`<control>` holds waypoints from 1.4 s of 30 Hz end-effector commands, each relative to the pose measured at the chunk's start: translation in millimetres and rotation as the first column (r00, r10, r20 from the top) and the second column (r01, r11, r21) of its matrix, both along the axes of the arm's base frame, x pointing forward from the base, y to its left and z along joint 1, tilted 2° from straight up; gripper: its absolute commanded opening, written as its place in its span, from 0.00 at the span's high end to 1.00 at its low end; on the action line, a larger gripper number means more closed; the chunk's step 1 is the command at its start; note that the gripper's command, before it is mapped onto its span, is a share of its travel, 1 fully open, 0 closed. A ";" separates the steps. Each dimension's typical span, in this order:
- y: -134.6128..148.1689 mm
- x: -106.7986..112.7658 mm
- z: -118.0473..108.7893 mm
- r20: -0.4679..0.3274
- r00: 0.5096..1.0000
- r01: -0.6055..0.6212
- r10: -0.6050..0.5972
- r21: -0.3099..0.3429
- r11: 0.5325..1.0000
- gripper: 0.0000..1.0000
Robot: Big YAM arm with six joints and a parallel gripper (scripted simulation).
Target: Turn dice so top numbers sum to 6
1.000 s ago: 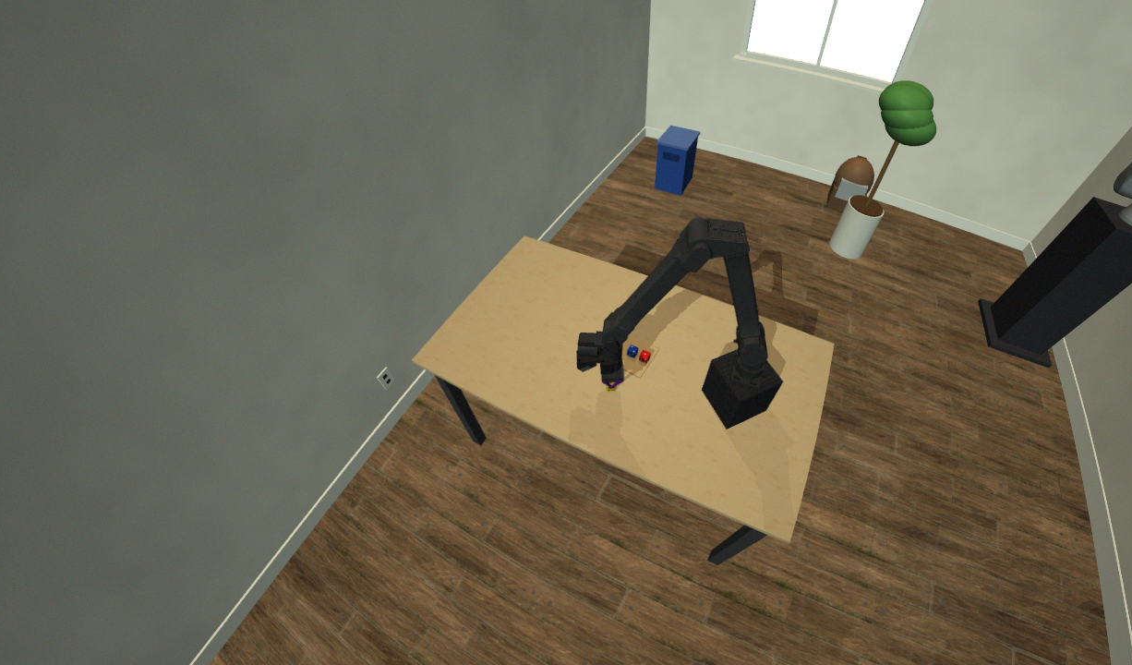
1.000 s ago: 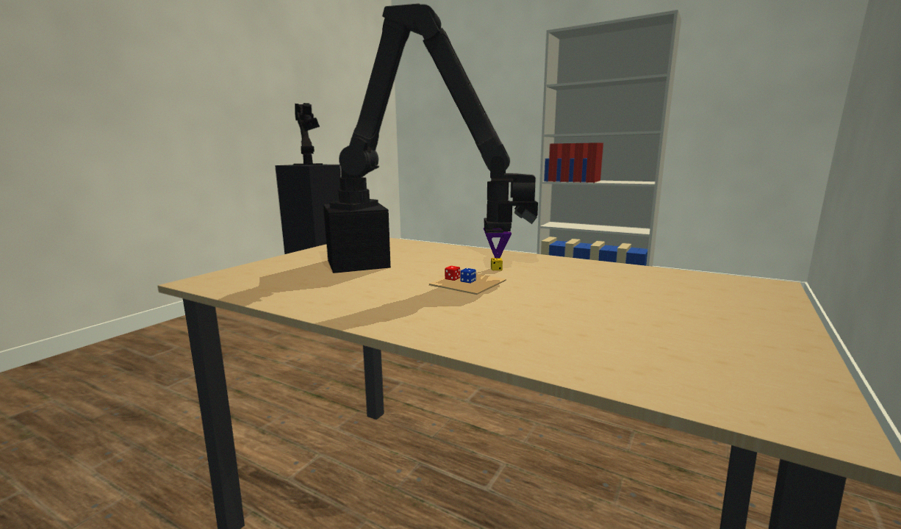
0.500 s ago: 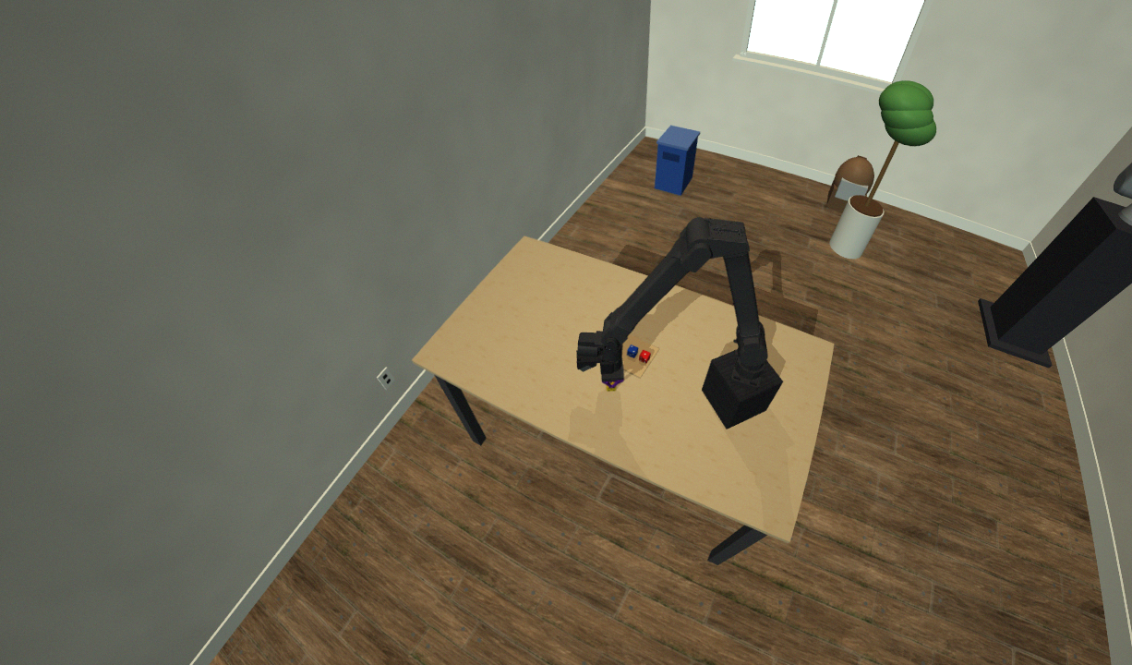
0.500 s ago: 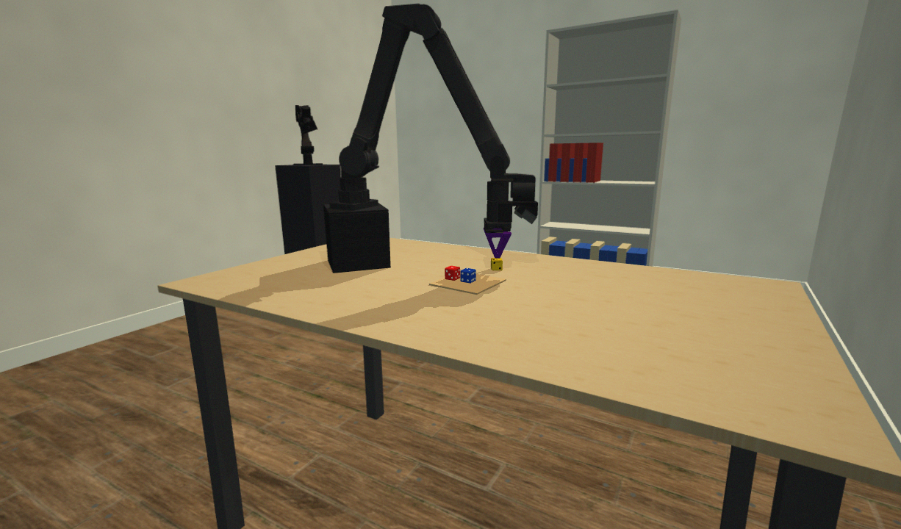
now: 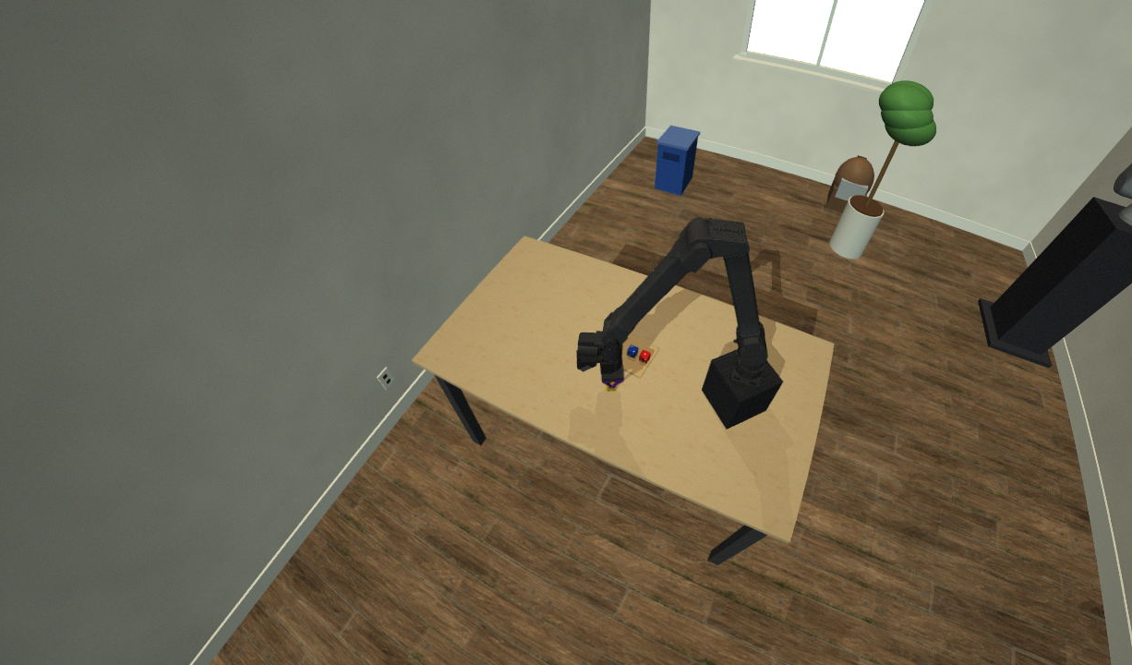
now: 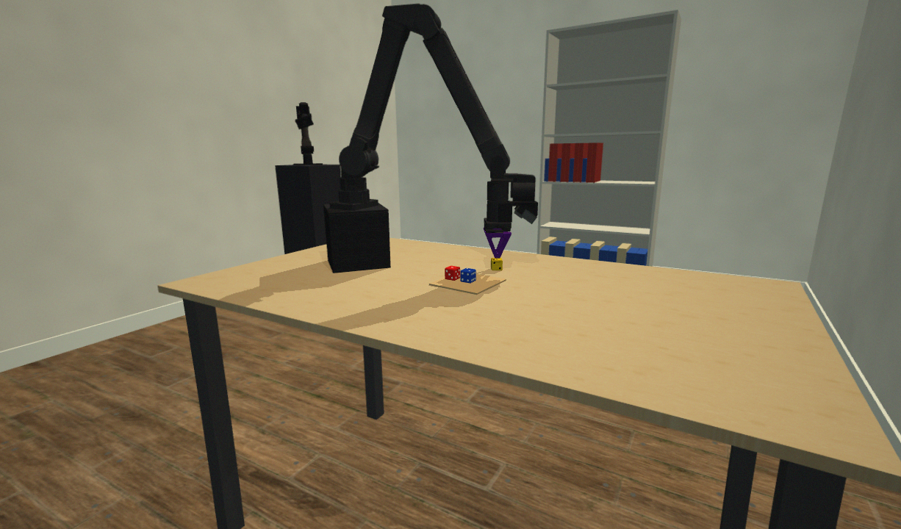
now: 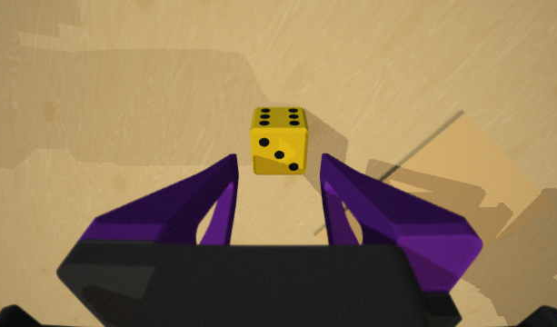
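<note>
While above yellow die (image 7: 279,141), hand (image 7: 278,169) half-open, empty.

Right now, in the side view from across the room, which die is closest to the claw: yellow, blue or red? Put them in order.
1. Yellow die: directly below the claw, by the mat's far edge.
2. Blue die: on the mat, to the left of the claw.
3. Red die: on the mat, just beyond the blue one, farthest left.

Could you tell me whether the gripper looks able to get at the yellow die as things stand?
Probably yes. The gripper hangs right above the yellow die, fingers apart and holding nothing, wider than the die. Nothing stands between them; the red die and blue die sit apart on the mat.
</note>
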State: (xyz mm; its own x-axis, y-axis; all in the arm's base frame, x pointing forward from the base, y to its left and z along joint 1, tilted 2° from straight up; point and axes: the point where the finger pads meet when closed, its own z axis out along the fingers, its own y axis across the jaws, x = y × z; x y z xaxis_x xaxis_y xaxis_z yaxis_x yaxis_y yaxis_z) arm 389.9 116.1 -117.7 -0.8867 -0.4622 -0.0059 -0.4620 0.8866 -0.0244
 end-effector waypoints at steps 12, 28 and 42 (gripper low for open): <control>3.9 22.9 12.1 0.052 0.999 -0.001 0.000 0.015 1.000 0.55; 4.9 25.7 12.2 0.054 0.999 -0.001 0.000 0.015 1.000 0.55; 3.5 20.9 9.5 0.042 0.999 0.000 0.000 0.012 1.000 0.55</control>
